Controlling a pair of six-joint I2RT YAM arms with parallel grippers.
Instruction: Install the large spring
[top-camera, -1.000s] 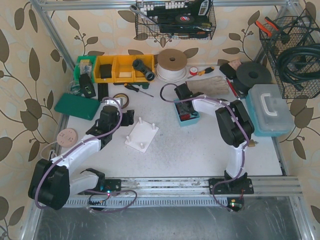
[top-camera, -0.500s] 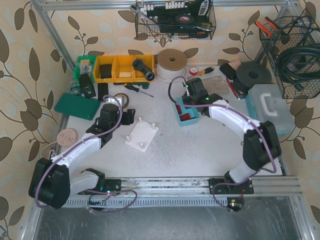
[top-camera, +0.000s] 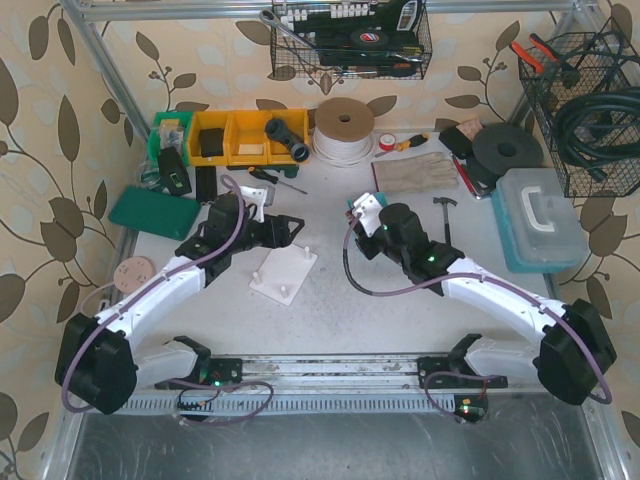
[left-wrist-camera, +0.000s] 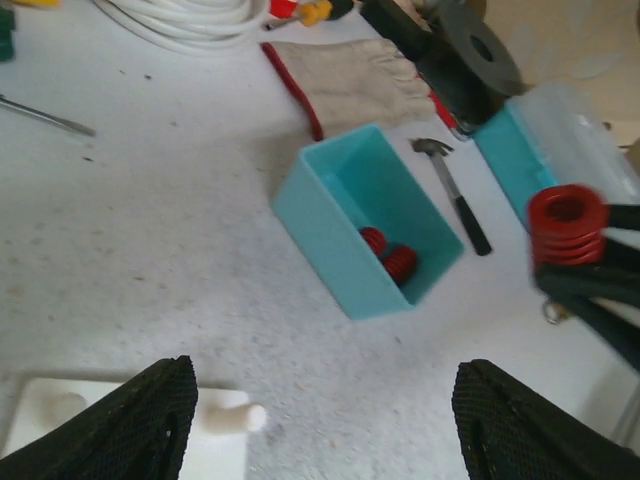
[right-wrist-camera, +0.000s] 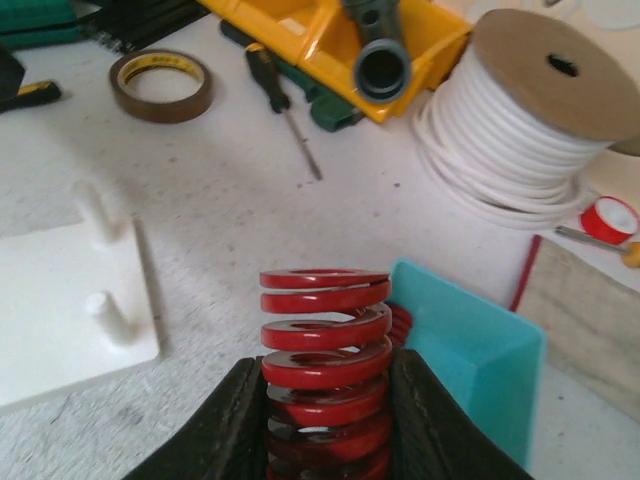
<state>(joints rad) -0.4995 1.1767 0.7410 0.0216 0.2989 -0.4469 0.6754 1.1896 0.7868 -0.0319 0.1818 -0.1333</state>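
Observation:
My right gripper (right-wrist-camera: 325, 400) is shut on the large red spring (right-wrist-camera: 325, 345) and holds it upright, off the table, just left of the teal bin (right-wrist-camera: 470, 360). The left wrist view shows the same spring (left-wrist-camera: 567, 222) at the right edge, and smaller red springs (left-wrist-camera: 390, 255) lying in the teal bin (left-wrist-camera: 330, 215). The white peg plate (top-camera: 283, 272) lies on the table left of and nearer than the spring. My left gripper (top-camera: 290, 228) is open and empty above the plate's far edge; a peg (left-wrist-camera: 235, 415) shows between its fingers (left-wrist-camera: 150, 420).
A tape roll (right-wrist-camera: 165, 85), a screwdriver (right-wrist-camera: 285, 110), yellow bins (right-wrist-camera: 320, 30) and a white cable spool (right-wrist-camera: 530, 110) stand beyond the plate. A glove (left-wrist-camera: 350, 75), a small hammer (left-wrist-camera: 455, 195) and a teal case (top-camera: 540, 220) lie to the right.
My right arm has lifted up from the teal bin, with the large spring in its jaws. My left gripper has moved right, to the plate's far edge.

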